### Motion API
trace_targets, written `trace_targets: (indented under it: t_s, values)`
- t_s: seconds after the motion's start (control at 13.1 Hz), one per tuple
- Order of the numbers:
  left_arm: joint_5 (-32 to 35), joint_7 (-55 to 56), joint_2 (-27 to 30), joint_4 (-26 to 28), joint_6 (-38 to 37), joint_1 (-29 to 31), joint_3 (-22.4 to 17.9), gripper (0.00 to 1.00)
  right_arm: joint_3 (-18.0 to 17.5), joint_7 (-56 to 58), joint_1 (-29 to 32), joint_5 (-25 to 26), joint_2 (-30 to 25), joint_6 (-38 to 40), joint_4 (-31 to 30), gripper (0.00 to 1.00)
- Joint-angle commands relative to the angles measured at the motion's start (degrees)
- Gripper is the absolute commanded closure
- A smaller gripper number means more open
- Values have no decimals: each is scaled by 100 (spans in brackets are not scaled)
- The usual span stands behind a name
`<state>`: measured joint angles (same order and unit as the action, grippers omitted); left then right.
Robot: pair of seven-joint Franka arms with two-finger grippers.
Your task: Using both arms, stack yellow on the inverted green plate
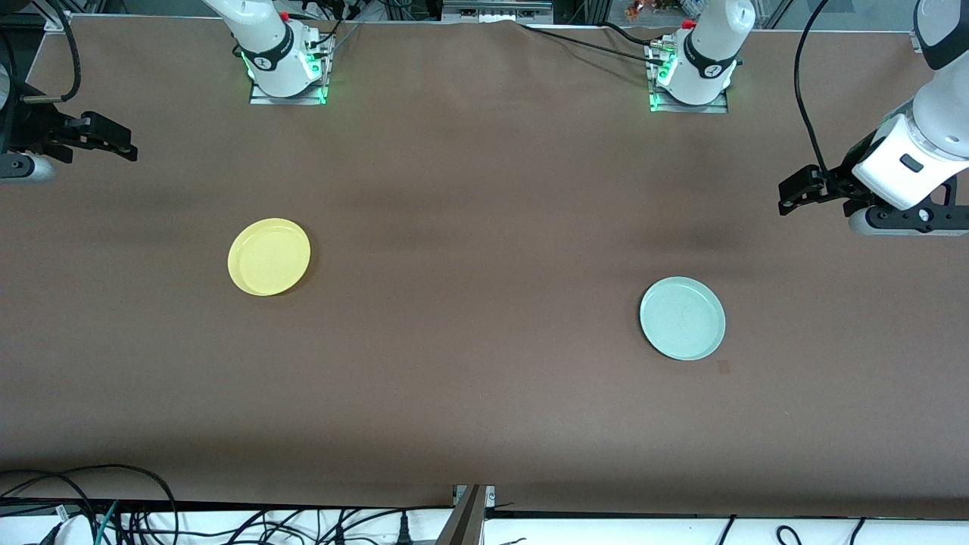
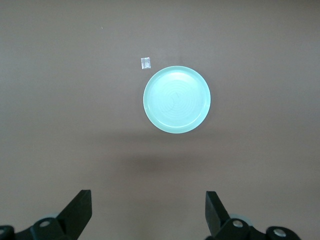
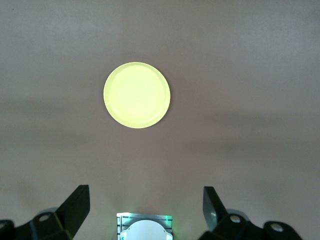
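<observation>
The yellow plate (image 1: 269, 256) lies rim up on the brown table toward the right arm's end; it also shows in the right wrist view (image 3: 137, 95). The green plate (image 1: 682, 318) lies rim up toward the left arm's end, a little nearer the front camera; it also shows in the left wrist view (image 2: 177, 99). My left gripper (image 1: 786, 198) hangs open and empty high over the table's left-arm end (image 2: 148, 193). My right gripper (image 1: 127, 150) hangs open and empty high over the right-arm end (image 3: 145, 190). Both are well apart from the plates.
A small brown square patch (image 1: 724, 367) lies on the table beside the green plate, nearer the front camera (image 2: 146, 62). The arm bases (image 1: 286, 72) (image 1: 690, 79) stand along the table's back edge. Cables run along the front edge.
</observation>
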<state>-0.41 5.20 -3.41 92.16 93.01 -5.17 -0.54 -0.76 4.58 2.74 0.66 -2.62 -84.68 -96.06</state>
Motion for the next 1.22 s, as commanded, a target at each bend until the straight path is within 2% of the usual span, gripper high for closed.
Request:
trace_targets:
  t_s: [0.0,0.46,1.14]
  values:
    - [171,-70,-98,-85,181,-36,36,0,-29,26,-2,75,-11,110,87,0]
    - [216,-10,-300,-207,489,-45,72,0,-29,26,-2,75,-11,110,87,0]
    - [225,-1,-291,-198,455,-54,81,0,-29,26,-2,75,-11,110,87,0]
